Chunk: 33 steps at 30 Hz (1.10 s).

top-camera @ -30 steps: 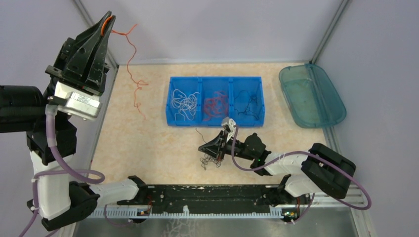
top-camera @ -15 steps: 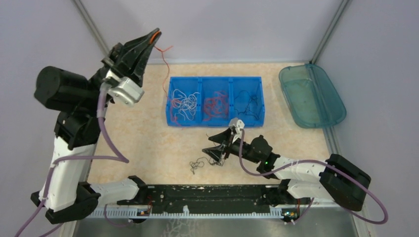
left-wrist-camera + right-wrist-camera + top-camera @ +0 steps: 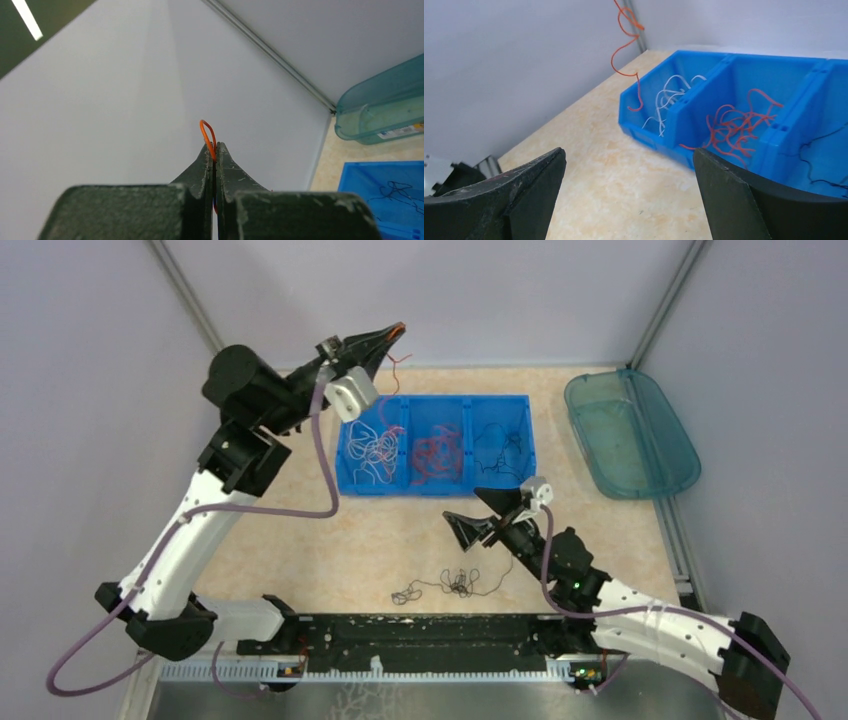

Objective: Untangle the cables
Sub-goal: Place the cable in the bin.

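Two grippers work the cables: the left gripper [image 3: 393, 333], jaws pressed shut on a red-orange wire [image 3: 401, 358], hangs above the far left corner of the blue bin [image 3: 435, 398]. Its wrist camera shows the wire's loop [image 3: 207, 132] poking out past the closed fingertips. The right gripper [image 3: 462, 504], spread wide and empty, sits just near of the bin; its camera catches the dangling wire's lower curl [image 3: 638, 102] at the bin's left end, contact unclear. From overhead, a black tangle [image 3: 450, 585] lies on the table [image 3: 300, 530] nearer still. The bin holds white wires [image 3: 368, 450] left, red-orange wires [image 3: 435, 455] middle, black wires [image 3: 500, 450] right.
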### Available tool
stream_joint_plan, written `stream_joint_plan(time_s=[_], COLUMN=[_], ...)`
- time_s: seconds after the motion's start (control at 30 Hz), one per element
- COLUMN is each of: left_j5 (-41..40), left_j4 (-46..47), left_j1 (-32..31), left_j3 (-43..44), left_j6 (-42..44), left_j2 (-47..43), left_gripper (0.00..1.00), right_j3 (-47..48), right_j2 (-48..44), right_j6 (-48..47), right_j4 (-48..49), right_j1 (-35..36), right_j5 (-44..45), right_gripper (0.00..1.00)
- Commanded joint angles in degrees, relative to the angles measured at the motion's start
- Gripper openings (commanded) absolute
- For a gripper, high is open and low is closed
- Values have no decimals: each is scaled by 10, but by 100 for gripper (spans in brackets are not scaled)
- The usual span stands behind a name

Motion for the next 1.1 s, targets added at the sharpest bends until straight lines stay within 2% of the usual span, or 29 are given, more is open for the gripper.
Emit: stream_joint_plan(time_s=[0.0, 0.23, 0.53, 0.67, 0.9, 1.07], left_j5=[5, -9, -1, 7, 40, 38], left_j4=[72, 147, 136, 122, 148, 142], left_j1=[-2, 0, 2, 2, -3, -6], left_j3=[-38, -77, 27, 86, 95, 84], left_j6=[-24, -19, -15, 22, 117, 119], left_j2=[34, 101, 191, 222, 209, 195], left_gripper=[0, 0, 0, 0, 0, 0], right_j3=[9, 18, 18, 20, 21, 24], right_j2=[-48, -60, -67, -68, -63, -57], right_j6=[-18, -18, -18, -14, 9, 18], right_j4=[-54, -84, -91, -94, -95, -95], right_j1=[-7, -10, -20, -37, -59, -60], right_j5=[102, 109, 119, 106, 84, 81], right_gripper=[99, 99, 97, 96, 95, 94])
